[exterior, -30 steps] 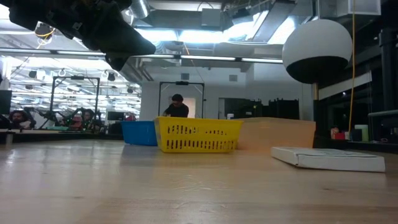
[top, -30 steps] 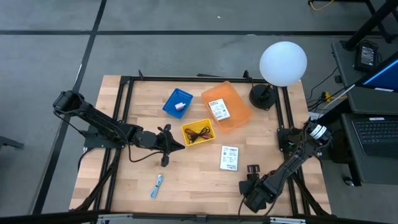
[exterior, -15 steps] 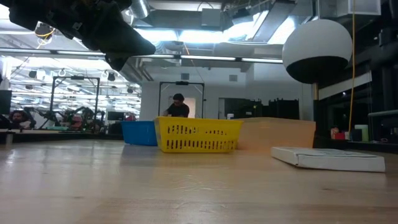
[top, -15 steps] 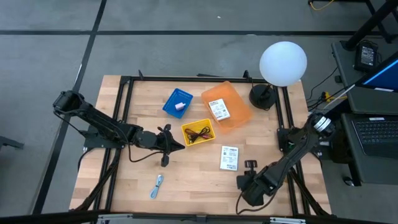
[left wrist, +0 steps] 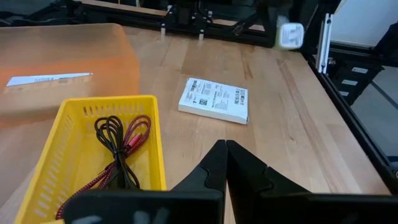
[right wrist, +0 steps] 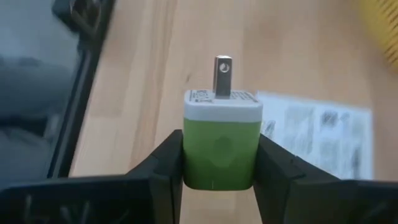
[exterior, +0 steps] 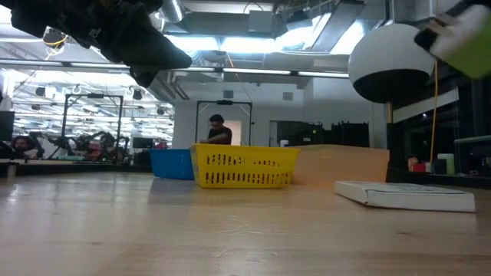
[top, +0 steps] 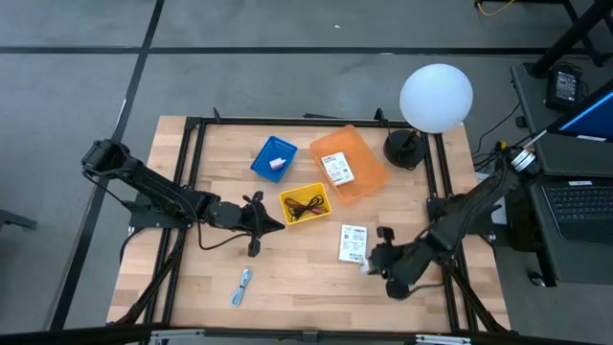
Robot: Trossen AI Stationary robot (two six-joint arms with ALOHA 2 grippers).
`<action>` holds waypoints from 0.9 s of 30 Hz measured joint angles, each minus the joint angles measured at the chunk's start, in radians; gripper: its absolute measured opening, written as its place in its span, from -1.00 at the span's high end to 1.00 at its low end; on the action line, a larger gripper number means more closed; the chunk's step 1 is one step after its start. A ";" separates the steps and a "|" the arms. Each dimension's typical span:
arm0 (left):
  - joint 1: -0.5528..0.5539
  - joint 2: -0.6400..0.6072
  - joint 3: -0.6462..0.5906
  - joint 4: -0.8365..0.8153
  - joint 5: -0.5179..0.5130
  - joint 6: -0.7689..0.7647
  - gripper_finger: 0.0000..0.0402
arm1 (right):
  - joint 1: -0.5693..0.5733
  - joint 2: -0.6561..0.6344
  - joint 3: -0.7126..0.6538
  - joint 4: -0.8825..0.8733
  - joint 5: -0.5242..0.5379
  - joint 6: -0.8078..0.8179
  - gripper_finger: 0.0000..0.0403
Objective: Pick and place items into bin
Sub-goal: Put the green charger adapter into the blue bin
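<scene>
Overhead, the right gripper is hanging over the worktop just beside the lower right corner of the loose packet, carrying a green plug; the left gripper is waiting beside the yellow bin, which is holding the cords. A second packet is lying in the orange bin, a pink block in the blue bin, and a blue-silver piece is lying loose near the front edge. Across the worktop at low level, the plug is showing high at the upper right, above the packet. From the left wrist, the left jaws are sitting closed with nothing between them, the cords lying in the yellow bin. From the right wrist, the right jaws are gripping the plug by its green sides, prongs pointing away. Judging from this, the carry step is under way; next the plug needs moving over a bin and releasing. Compared with a second ago, the right arm has been swinging from the front right corner towards the packet, and the plug is now entering the low view.
</scene>
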 joint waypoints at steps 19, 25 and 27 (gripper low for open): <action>0.000 0.000 0.000 0.003 0.000 0.052 0.97 | -0.209 -0.146 -0.476 0.980 0.045 -0.447 0.41; 0.000 0.000 0.000 0.003 -0.003 0.071 0.96 | -0.260 -0.146 -0.511 1.080 0.037 -0.482 0.41; 0.000 0.000 0.000 0.003 -0.009 0.090 0.96 | -0.278 -0.146 -0.512 1.097 0.037 -0.496 0.41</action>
